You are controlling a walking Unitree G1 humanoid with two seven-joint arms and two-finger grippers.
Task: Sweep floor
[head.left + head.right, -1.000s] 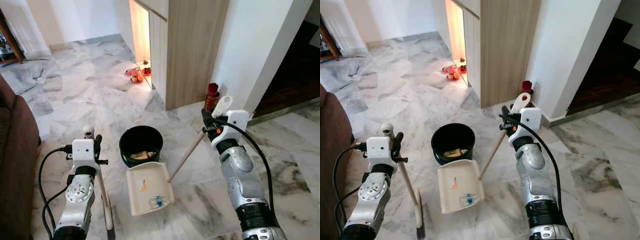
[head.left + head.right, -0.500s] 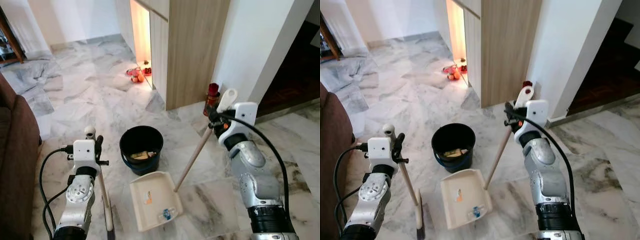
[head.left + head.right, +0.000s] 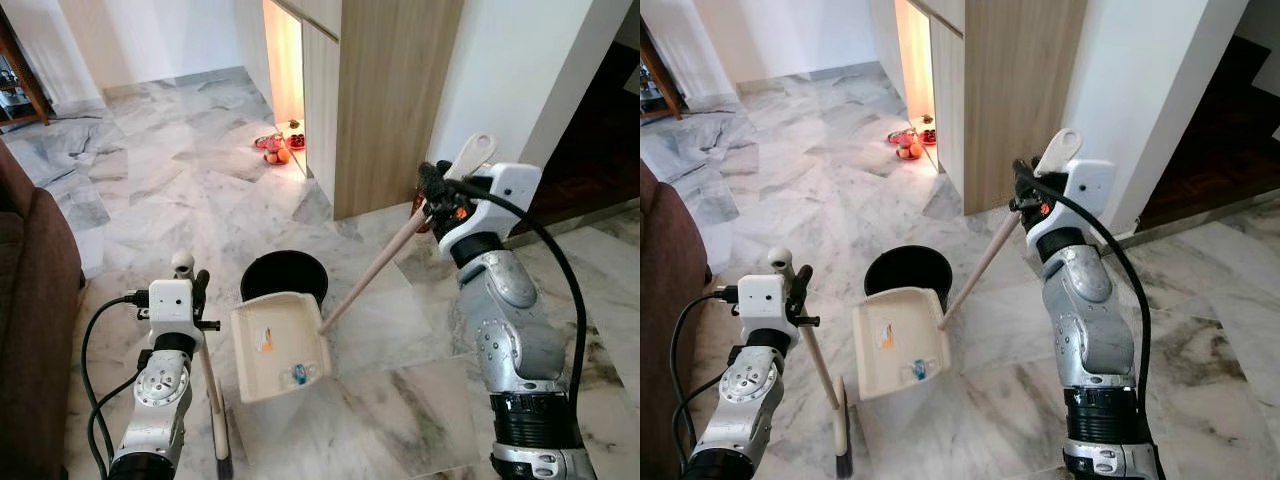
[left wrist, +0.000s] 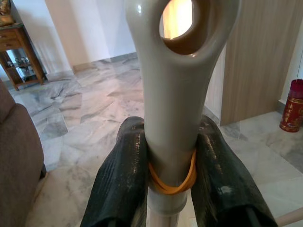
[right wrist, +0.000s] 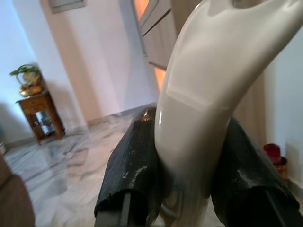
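My right gripper [image 3: 440, 195] is shut on the top of a long wooden handle [image 3: 375, 275]. On that handle a cream dustpan [image 3: 275, 345] hangs off the floor, tilted, its back edge overlapping the near rim of a black bucket [image 3: 290, 270]. A few small bits [image 3: 293, 375] lie in the pan. My left gripper [image 3: 190, 292] is shut on an upright broom stick [image 3: 212, 385], whose head [image 3: 220, 450] rests on the floor at lower left. In the left wrist view, black fingers [image 4: 120, 184] clamp the broom's looped end [image 4: 173, 94]. The right wrist view has fingers [image 5: 135, 161] clamping the dustpan grip [image 5: 203, 109].
A brown sofa [image 3: 30, 280] bounds the left side. A wooden cabinet [image 3: 385, 100] and a white pillar [image 3: 500, 80] stand behind the bucket, with a red can [image 4: 289, 106] at the pillar's foot. Small red and orange things [image 3: 275, 148] lie beside the cabinet. Open marble floor [image 3: 400, 400] lies to the front right.
My right arm has risen and swung the dustpan up off the floor and to the left, against the bucket's near rim. The left arm and broom have stayed put.
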